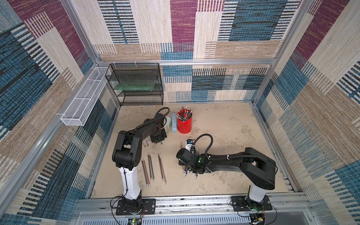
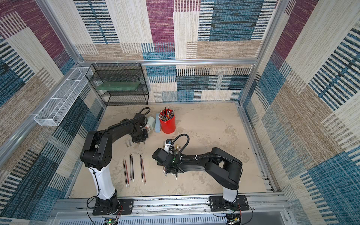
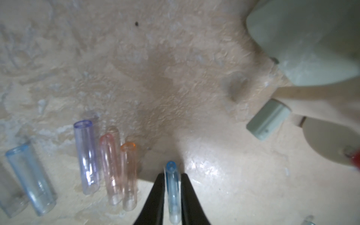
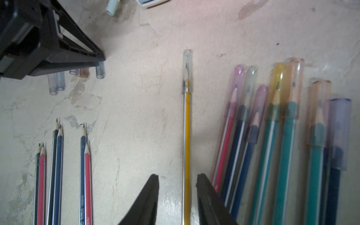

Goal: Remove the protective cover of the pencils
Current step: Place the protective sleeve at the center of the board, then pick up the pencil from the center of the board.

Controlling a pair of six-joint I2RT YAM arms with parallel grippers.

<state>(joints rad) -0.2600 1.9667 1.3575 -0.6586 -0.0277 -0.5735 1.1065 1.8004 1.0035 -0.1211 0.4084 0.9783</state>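
Left gripper [image 3: 173,174] flanks a clear blue plastic cap [image 3: 172,192]; we cannot tell whether it grips. Right gripper [image 4: 177,175] gapes astride a capped yellow pencil [image 4: 187,146]; lower-left blue pencil [image 4: 83,175] lettering unreadable.

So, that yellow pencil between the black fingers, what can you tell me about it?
The yellow pencil is long and thin with a silvery stripe along it. A clear plastic cap covers its sharpened tip. It lies flat on the beige table, apart from the capped pencils beside it. The right arm's fingers stand open on either side, not touching it.
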